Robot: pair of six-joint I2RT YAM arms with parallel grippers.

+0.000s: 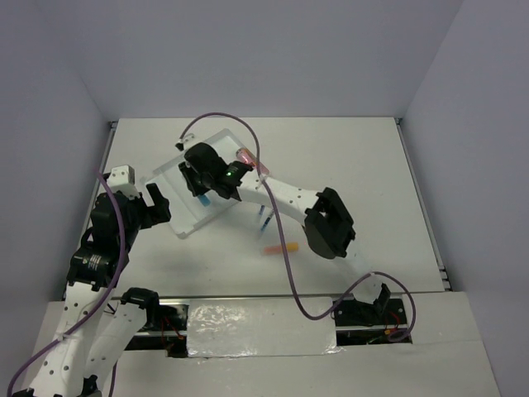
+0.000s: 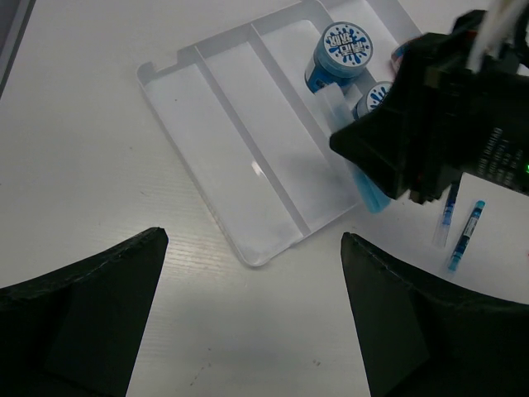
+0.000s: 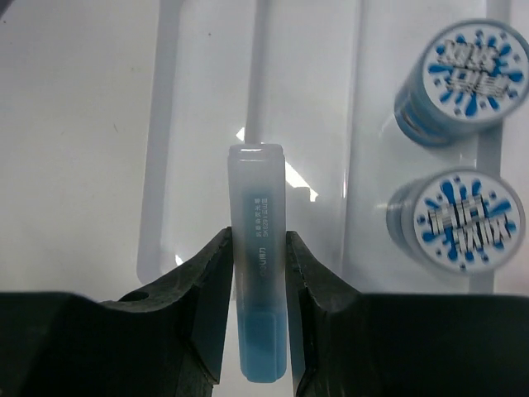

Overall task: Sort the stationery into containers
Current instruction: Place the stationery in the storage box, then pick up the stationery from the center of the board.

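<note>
R gripper (image 3: 257, 246) clamped on light-blue marker (image 3: 257, 198), above tray (image 2: 223, 141), just beside compartment w/ two blue tubs (image 3: 467, 62). L gripper (image 2: 252, 240) jaws wide apart, near tray corner. Blue pens (image 2: 467, 236) + orange marker (image 1: 281, 248) on table (image 1: 355, 157).

Top ext cam: high, behind rig, down on whole white table (image 1: 355, 165). L wrist: mid-range, oblique over flat white translucent plastic tray (image 2: 231, 149). R wrist: v. close; all three share tray.
</note>
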